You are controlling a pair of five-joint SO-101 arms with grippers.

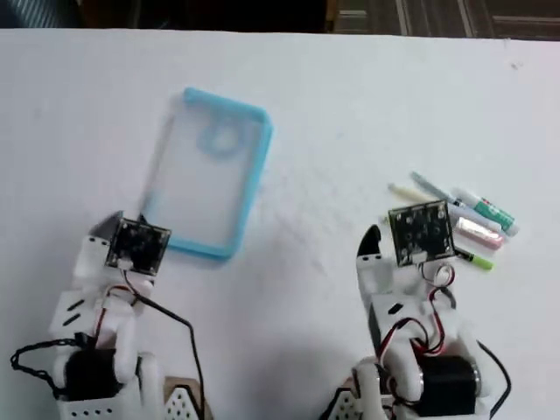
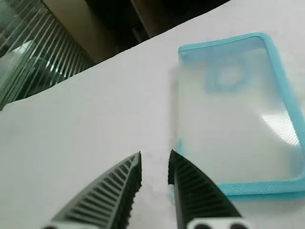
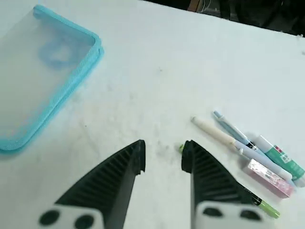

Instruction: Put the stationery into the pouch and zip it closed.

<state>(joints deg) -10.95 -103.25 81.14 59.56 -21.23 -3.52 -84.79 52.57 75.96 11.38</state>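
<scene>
A clear pouch (image 1: 206,175) with blue trim lies flat on the white table, left of centre. My left gripper (image 2: 155,168) hovers at the pouch's (image 2: 233,109) near left corner, open by a narrow gap with nothing in it. At the right lies the stationery: a cream pen (image 3: 214,133), a blue pen (image 3: 232,130), a white and green marker (image 3: 279,156), a pink eraser (image 3: 269,177) and a green pen (image 3: 263,208). My right gripper (image 3: 163,153) is open and empty, just left of that pile (image 1: 464,219), with the pouch (image 3: 43,71) farther off.
Bare white table (image 1: 332,114) stretches between the pouch and the stationery. The table's far edge (image 1: 280,31) runs along the back, with dark floor beyond. Both arm bases and their cables stand at the near edge.
</scene>
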